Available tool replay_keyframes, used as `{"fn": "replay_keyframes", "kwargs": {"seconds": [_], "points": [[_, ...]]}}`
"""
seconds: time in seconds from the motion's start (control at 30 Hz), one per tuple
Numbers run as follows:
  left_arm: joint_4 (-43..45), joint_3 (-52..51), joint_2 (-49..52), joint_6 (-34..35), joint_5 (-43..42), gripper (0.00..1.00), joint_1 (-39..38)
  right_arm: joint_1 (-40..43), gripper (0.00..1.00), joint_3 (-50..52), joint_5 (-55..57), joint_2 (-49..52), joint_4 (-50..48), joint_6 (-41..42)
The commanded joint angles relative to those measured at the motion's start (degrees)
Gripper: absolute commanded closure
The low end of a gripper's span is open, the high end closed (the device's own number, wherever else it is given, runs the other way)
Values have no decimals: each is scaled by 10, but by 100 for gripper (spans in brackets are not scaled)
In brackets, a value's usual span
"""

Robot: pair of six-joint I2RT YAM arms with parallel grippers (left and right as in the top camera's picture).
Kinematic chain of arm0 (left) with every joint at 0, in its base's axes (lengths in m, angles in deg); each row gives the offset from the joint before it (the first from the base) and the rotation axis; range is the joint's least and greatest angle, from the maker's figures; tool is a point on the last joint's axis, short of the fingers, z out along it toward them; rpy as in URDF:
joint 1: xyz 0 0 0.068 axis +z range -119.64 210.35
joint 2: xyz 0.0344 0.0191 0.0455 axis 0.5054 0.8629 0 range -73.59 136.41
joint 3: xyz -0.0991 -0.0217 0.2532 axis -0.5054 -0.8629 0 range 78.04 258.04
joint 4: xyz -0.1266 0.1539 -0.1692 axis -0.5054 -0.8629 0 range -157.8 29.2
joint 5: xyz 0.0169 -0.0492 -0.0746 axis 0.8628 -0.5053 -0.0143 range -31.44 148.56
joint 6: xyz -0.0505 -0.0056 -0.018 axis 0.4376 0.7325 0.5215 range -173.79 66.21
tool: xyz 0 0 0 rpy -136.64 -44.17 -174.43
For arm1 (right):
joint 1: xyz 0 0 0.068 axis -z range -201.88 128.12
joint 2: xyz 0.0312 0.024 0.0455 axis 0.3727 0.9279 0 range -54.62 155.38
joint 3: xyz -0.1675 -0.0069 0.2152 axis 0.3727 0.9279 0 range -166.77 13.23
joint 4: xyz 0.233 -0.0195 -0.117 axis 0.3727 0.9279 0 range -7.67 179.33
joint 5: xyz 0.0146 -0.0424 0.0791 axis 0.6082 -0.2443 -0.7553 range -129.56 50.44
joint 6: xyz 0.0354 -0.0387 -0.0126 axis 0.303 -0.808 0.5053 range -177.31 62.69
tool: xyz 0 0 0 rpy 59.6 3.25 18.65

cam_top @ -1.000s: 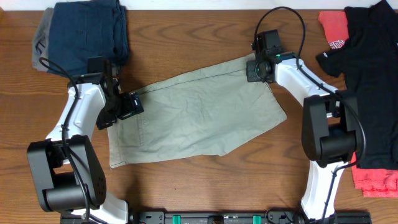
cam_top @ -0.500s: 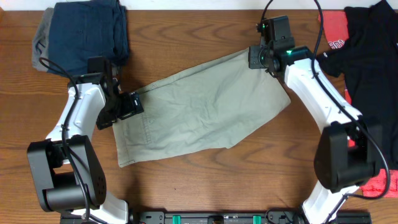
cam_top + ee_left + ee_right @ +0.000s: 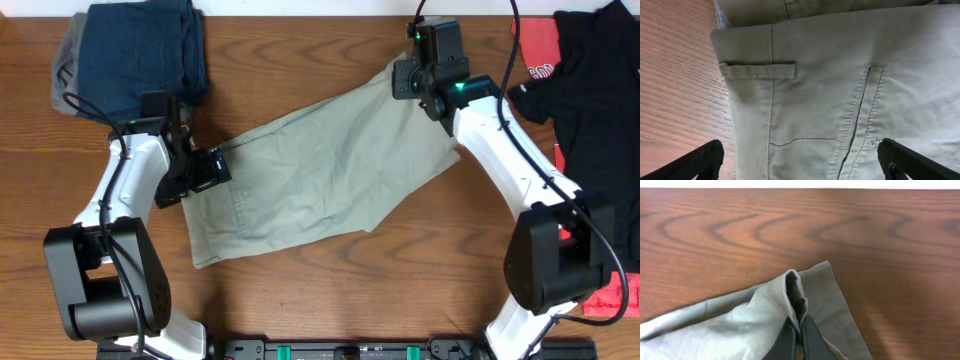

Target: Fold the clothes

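The pale khaki shorts [image 3: 320,170] lie spread on the wooden table, slanting from lower left to upper right. My right gripper [image 3: 403,78] pinches their far right corner, and in the right wrist view [image 3: 799,330] its jaws are shut on a raised fold of the cloth [image 3: 795,287]. At the shorts' left edge my left gripper [image 3: 205,170] hovers over the waistband. In the left wrist view [image 3: 800,160] it stands wide open above a belt loop [image 3: 757,70] and a stitched pocket seam [image 3: 860,115], holding nothing.
A folded navy-blue garment [image 3: 140,55] lies at the back left, close behind my left arm. A black shirt [image 3: 600,120] over a red printed shirt [image 3: 535,45] covers the right side. Bare wood [image 3: 330,290] shows in front of the shorts.
My right gripper has lifted the shorts' right corner up off the table, and the cloth has slid and swung after it. The left gripper has stayed in place, open.
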Motion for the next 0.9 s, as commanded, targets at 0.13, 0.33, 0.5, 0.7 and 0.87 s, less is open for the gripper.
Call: {"fn": "replay_keyframes", "kwargs": {"seconds": [0.13,0.33,0.5,0.7,0.87], "points": [[-1,-2,0,5,1,0,1,-4,99,-11,28,61,-20,9],[-1,-2,0,6,1,1,1,-4,76,-11,62,103,-26,9],[-1,-2,0,6,1,1,1,-1,1,-12,111,105,-26,-16],[-1,-2,0,6,1,1,1,10,1,-35,122,84,47,-11],[-1,-2,0,6,1,1,1,28,1,-42,122,67,145,12]]}}
